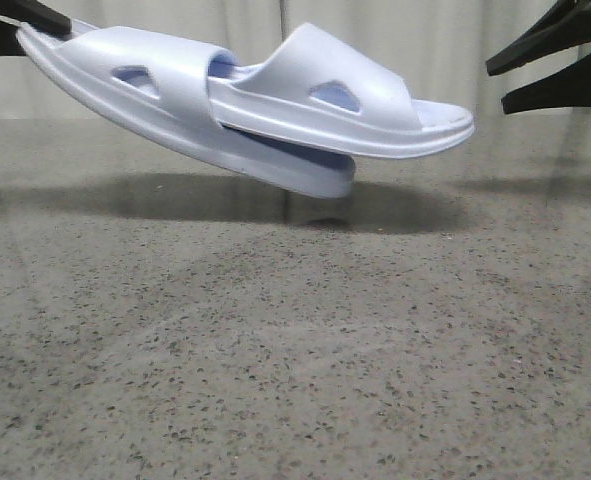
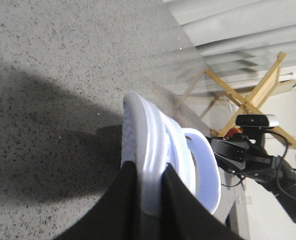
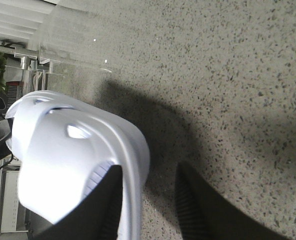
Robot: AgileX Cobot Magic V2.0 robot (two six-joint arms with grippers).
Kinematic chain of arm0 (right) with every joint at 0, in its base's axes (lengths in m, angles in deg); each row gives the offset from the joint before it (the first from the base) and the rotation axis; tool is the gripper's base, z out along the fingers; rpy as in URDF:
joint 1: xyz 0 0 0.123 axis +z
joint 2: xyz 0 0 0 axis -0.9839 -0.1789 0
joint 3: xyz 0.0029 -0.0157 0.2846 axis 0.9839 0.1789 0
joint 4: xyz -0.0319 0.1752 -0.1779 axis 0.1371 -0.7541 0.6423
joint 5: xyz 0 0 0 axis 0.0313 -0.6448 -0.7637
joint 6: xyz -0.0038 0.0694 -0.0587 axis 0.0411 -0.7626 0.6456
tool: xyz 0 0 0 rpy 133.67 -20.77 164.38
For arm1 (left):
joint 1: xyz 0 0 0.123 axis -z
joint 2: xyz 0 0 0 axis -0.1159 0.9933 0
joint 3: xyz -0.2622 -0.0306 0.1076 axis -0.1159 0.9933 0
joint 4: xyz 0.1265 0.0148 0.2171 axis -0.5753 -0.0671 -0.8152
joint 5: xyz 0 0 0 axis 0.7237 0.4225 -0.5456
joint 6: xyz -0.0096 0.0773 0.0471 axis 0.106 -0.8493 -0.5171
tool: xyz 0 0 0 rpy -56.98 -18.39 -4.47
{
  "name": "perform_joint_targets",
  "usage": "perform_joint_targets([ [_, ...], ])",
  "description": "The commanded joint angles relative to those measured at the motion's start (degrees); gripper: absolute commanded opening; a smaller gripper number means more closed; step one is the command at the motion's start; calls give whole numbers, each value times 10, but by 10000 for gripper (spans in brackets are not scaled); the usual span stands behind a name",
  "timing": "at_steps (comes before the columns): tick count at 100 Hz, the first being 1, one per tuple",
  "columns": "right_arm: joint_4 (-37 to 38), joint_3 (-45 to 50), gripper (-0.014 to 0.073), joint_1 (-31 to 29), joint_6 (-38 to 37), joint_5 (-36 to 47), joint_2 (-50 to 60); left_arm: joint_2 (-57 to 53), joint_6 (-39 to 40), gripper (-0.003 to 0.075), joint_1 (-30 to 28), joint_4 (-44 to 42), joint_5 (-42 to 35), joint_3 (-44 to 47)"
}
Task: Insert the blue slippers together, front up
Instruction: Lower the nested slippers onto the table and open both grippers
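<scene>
The two blue slippers are held nested in mid-air above the speckled table, one threaded under the strap of the other, straps facing up. The toe of the outer slipper is pinched between the closed fingers of the left gripper, seen at the far left of the front view. The right gripper is parted and empty, well clear of the inner slipper's end in the front view; in the right wrist view, nothing is gripped between its fingers. The insertion looks essentially made. For a tidy finish, the left grip should be kept level and firm, and the pair lowered gently so the inner slipper is not shaken out.
</scene>
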Motion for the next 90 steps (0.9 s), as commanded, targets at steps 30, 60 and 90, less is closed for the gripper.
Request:
perform_joint_targets([
  [30,-32,-16,208,-4,5,-72,25,-18,-14,16,43,-6,-69,-16],
  [60,-32,-16,207,-4,5,-72,25,-18,-28,220,48,-63,-105,-16],
  [90,-21,-16,207,-20,5,-72,25,-18,-48,436,38,-106,-118,-19],
])
